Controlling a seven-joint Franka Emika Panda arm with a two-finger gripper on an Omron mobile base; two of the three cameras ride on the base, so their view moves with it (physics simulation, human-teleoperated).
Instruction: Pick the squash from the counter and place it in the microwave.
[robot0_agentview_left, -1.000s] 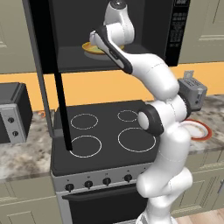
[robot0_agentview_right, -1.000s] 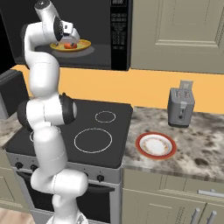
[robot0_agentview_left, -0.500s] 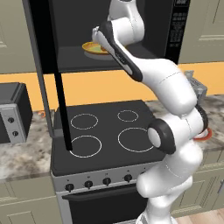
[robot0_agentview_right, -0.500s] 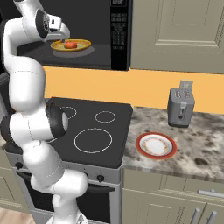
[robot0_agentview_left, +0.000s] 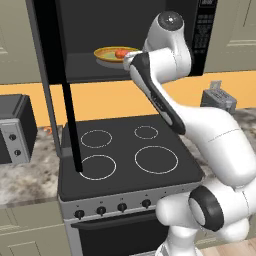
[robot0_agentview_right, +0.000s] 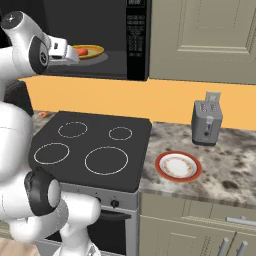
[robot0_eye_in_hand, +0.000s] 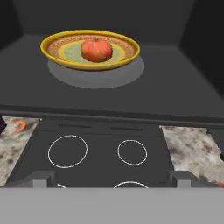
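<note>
White arm raised level before the microwave (robot0_agentview_right: 107, 37) — jaws' state hidden — squash (robot0_eye_in_hand: 96, 50) on dish.

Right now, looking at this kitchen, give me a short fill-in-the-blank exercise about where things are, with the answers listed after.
1. The small orange-red rounded squash lies in the yellow-rimmed round dish inside the black box-shaped ______.
2. The red-rimmed white plate lies on the mottled stone counter in front of the grey ______.
3. The black glass stovetop has ______ white rings.
4. The microwave's door stands ______.

Missing words: microwave; toaster; four; open
</note>
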